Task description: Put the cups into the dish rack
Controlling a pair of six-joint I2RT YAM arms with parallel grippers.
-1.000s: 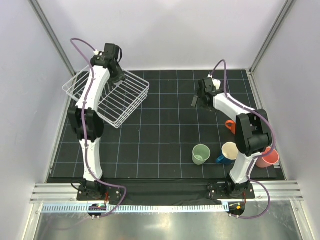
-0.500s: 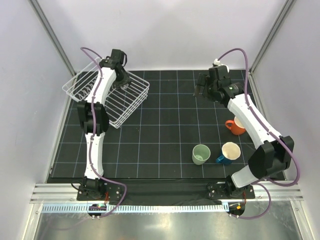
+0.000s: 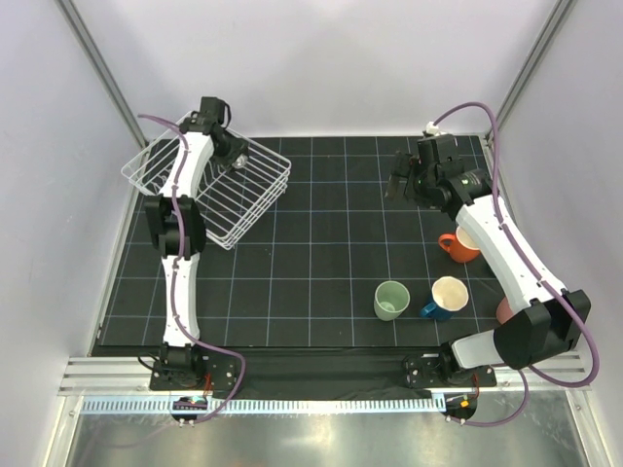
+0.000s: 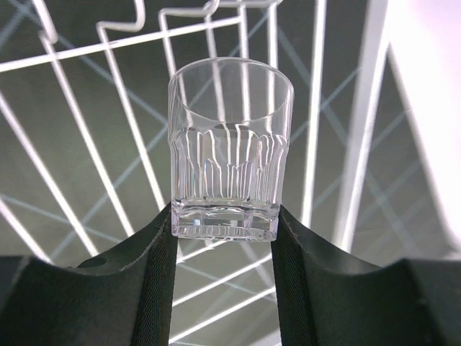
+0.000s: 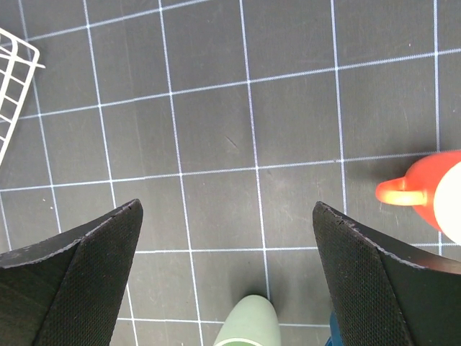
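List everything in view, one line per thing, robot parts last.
dish rack: one, white wire, far left of the mat, tilted.
clear glass: one, transparent, pinched at its base in the left gripper, with rack wires right behind it.
green cup: one, pale green, near centre-right of the mat.
blue mug: one, dark blue with a cream inside, just right of the green cup.
orange cup: one, orange, right side, beyond the blue mug.
pink cup: one, pink, near right edge, mostly hidden by the right arm.
mat: one, black with a white grid, covering the table.
left gripper: one, black, closed on the glass.
right gripper: one, black, wide open and empty above the mat.
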